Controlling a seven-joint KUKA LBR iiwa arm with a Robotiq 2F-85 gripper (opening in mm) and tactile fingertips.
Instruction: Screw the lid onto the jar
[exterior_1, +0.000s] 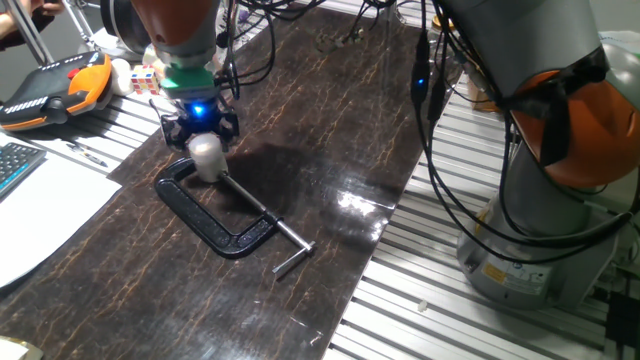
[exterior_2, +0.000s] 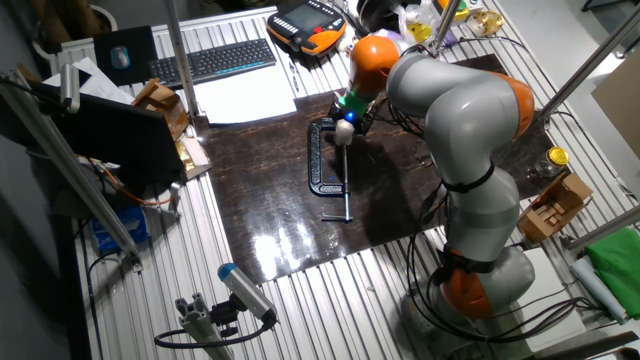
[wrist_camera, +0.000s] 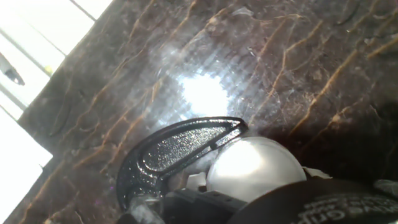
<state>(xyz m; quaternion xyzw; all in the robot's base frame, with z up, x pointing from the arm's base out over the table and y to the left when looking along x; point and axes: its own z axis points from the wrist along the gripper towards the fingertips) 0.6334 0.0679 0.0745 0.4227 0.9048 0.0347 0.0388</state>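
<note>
Left of centre in one fixed view, we see the gripper (exterior_1: 201, 134) low over the dark mat (exterior_1: 330, 160), a whitish jar (exterior_1: 207, 152) at its fingertips — touching the black clamp (exterior_1: 215, 215). We cannot tell whether the fingers grip it.

You have a dark brown mat (exterior_1: 330, 130) veined with thin orange-tan marbling, lying on a counter (exterior_1: 470, 320) of ribbed silver-grey metal. On the mat your black C-clamp (exterior_1: 215, 215) has a glossy, pebbled finish, with a bare silver-grey screw rod (exterior_1: 285, 238). The jar (exterior_1: 207, 155) at the clamp's end is milky white and translucent. Your gripper (exterior_1: 200, 128) is black, with a bright blue light and a green ring above it. The arm (exterior_2: 460, 110) is pale grey with orange joints. At the far edge you see an orange-and-black pendant (exterior_1: 55, 85), white paper (exterior_1: 40, 215) and a black keyboard (exterior_2: 212, 62).
</note>
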